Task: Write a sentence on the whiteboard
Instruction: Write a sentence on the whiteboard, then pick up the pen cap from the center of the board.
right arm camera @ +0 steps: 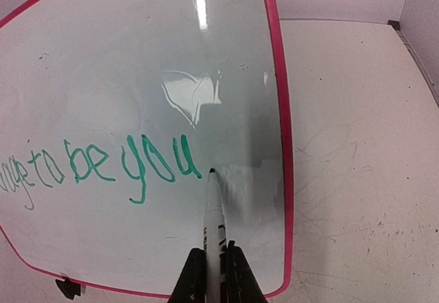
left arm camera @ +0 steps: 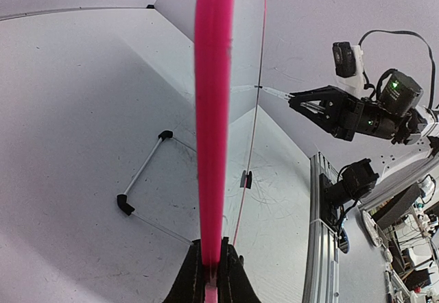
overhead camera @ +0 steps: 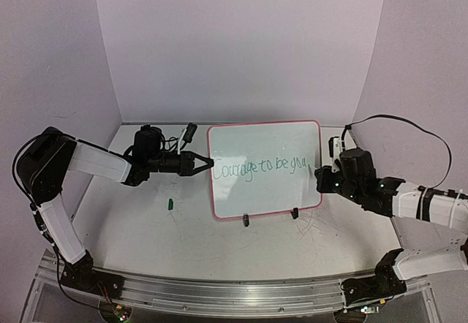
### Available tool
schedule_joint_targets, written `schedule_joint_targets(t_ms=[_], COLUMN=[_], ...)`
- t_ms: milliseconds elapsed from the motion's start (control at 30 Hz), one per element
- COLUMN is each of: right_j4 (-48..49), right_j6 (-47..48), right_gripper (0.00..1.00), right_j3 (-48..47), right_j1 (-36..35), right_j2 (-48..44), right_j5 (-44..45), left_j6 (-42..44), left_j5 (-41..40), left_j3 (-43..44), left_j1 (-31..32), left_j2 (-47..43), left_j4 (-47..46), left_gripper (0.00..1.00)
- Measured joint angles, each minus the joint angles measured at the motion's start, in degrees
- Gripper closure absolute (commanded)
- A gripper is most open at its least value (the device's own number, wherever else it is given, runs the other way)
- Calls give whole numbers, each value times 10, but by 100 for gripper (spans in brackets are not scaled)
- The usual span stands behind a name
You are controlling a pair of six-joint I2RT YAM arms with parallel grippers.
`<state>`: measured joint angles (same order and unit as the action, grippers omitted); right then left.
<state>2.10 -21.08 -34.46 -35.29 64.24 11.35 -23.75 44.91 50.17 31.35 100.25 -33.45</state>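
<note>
The whiteboard [overhead camera: 263, 139] stands upright on the tabletop [overhead camera: 183, 242] between my two grippers, leaning back on its wire stand [left arm camera: 140, 173], with two black clips [overhead camera: 246, 220] at its bottom edge. My left gripper [overhead camera: 208, 164] is closed tight on the pink frame at the board's left edge. In the left wrist view the frame runs straight up from between the fingers [left arm camera: 233, 275], so I see the board edge-on.

My right gripper [overhead camera: 319, 177] sits at the opposite edge, closed on a marker [right arm camera: 213, 214] that points away from the fingers toward the board face. The tip is at the surface just right of the last letter. I cannot tell for sure whether it presses on the board or stops just short of it.

The sentence [overhead camera: 262, 168] runs in green across the middle of the board, from just beside my left gripper almost to my right one, and reads "Courage to be you". From the right wrist I see only its end, the tail of "Courage" and "to be you", up and to the left of the marker tip.

A small green piece [overhead camera: 170, 204] lies on the tabletop below my left gripper, apart from the board.
</note>
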Motion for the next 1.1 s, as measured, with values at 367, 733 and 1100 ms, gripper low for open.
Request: schedule_joint_targets(t_ms=[367,733,1100], right_j4=[-6,-77,-99], right_j6=[0,5,45], right_gripper=[100,100,100], right_j3=[0,0,-10], right_j1=[0,0,0], right_j2=[-7,-175,-178], right_j5=[4,16,42], left_j6=[0,1,40], left_j5=[1,-13,-56], left_j3=[0,1,35], left_j1=[0,1,2], left_j2=[0,0,-92], left_j4=[0,12,127], left_gripper=[100,59,17])
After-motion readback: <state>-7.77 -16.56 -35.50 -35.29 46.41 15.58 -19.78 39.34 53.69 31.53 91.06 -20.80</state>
